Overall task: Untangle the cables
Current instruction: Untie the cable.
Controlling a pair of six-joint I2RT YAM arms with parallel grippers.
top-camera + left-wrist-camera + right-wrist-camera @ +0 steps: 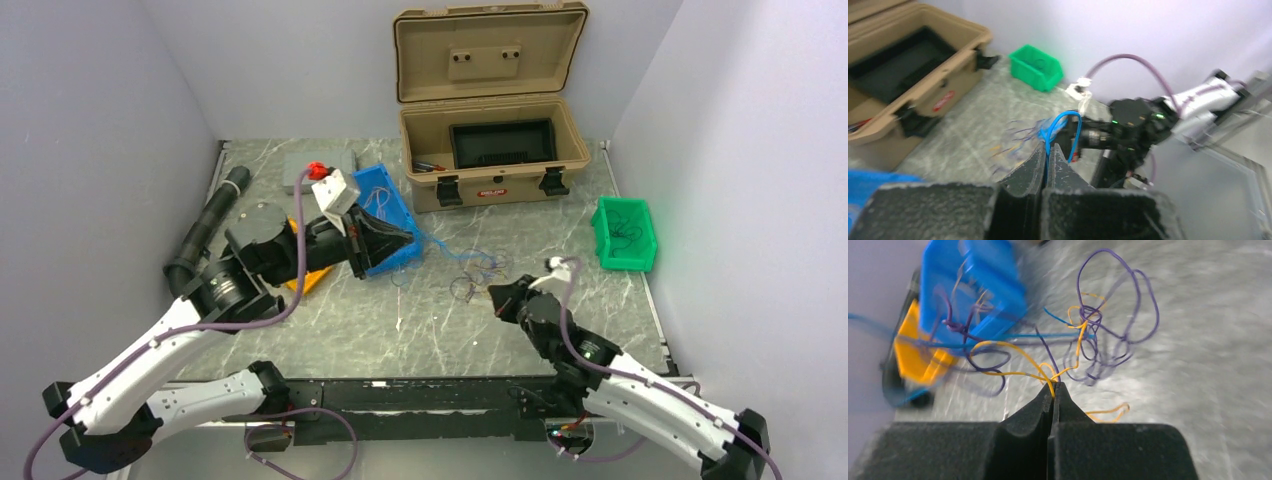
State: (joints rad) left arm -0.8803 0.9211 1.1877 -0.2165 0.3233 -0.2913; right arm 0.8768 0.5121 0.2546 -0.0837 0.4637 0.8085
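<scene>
Cables (1091,317) — in right tool (1054,386) (yellow)

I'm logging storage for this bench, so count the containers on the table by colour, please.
Blue bin: 1
Green bin: 1
Orange bin, partly hidden: 1
Tan case, lid open: 1
Total: 4
</scene>
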